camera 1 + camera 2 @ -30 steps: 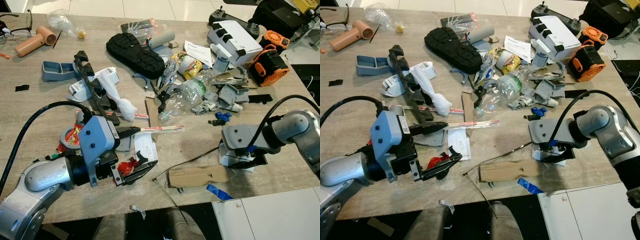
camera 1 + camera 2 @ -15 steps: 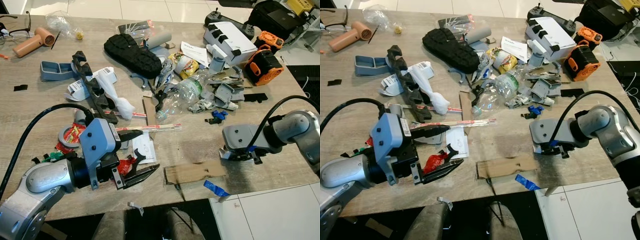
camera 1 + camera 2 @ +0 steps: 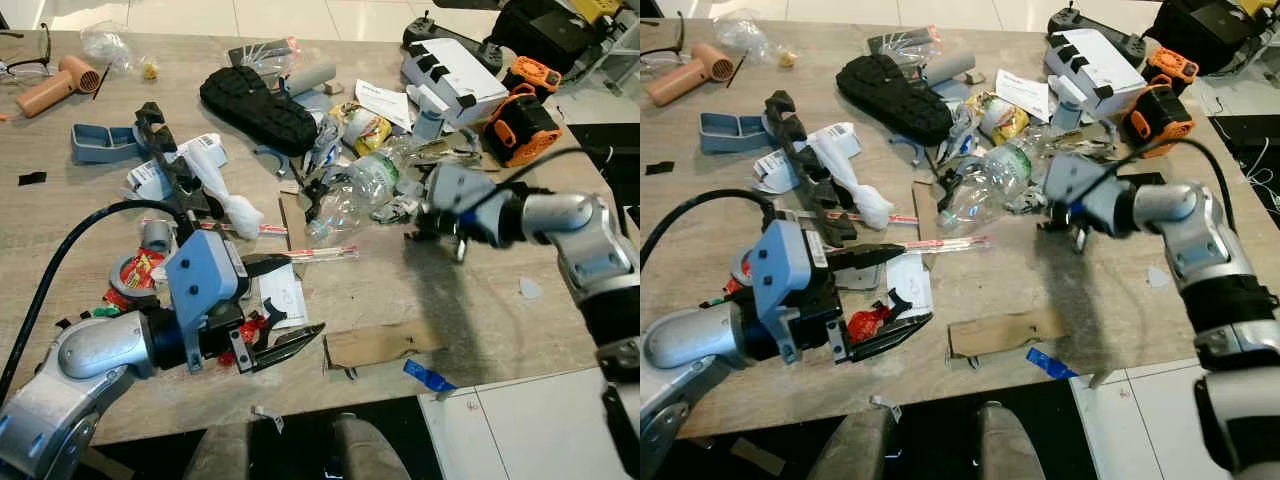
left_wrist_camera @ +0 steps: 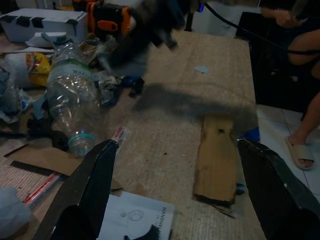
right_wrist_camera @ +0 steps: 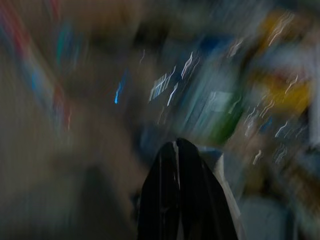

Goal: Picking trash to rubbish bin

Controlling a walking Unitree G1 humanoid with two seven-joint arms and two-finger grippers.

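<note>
Lying cardboard strip (image 3: 385,345), long axis left-right

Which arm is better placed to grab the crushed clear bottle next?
Right, probably. The right gripper hangs beside the crushed clear bottle; the left gripper sits open nearer the table's front edge.

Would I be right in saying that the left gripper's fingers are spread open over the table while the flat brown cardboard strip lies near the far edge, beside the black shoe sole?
Not quite. The flat brown cardboard strip lies near the table's near edge, far from the black shoe sole, as the left eye view shows. The left gripper does have its fingers spread open over the table.
</note>
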